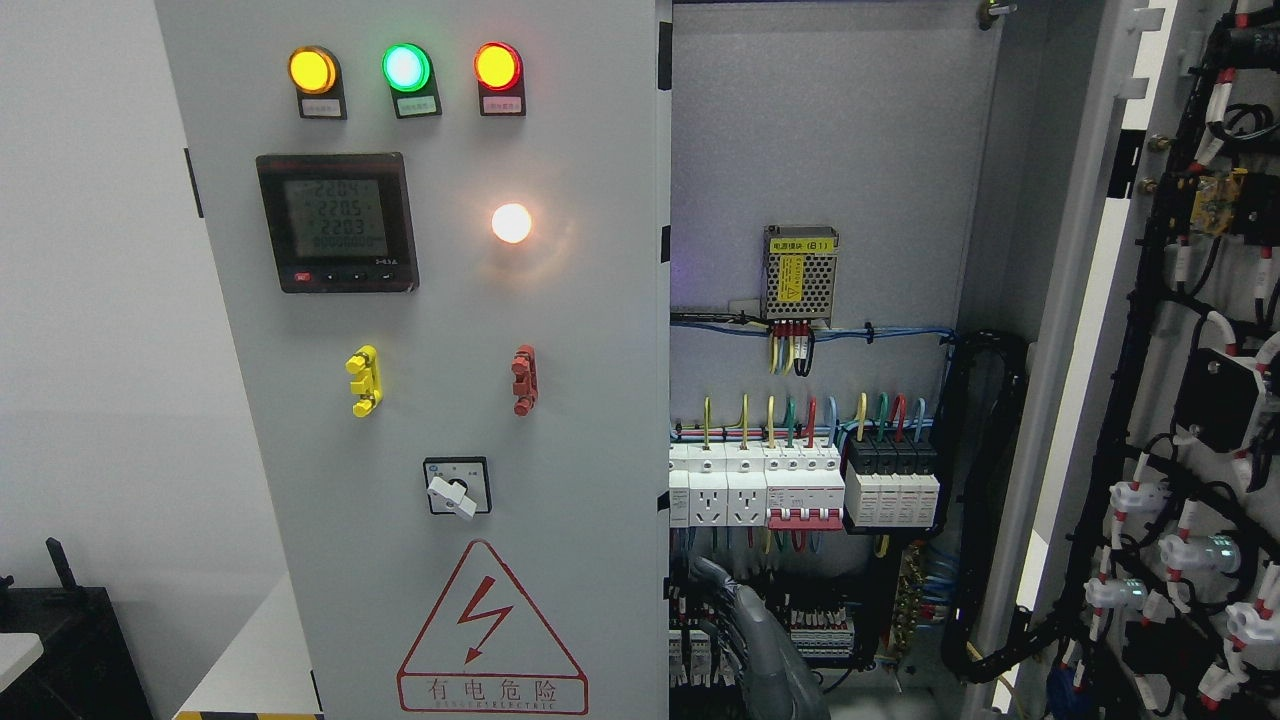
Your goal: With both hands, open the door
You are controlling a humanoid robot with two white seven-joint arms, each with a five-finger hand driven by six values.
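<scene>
The grey cabinet's left door (440,400) is closed; it carries three indicator lamps (405,68), a digital meter (335,222), a rotary switch (456,487) and a red high-voltage warning triangle. The right door (1180,400) stands swung wide open at the picture's right, with its wired inner side showing. My right hand (760,640), grey and blurred, comes up from the bottom edge just right of the middle. It sits low in the opening, close to the left door's free edge. My left arm is out of view.
Inside the cabinet are a row of breakers and sockets (800,490), a mesh-cased power supply (800,272) and cable bundles (985,480). A black object (60,650) and a pale surface (250,660) lie at the lower left, before a white wall.
</scene>
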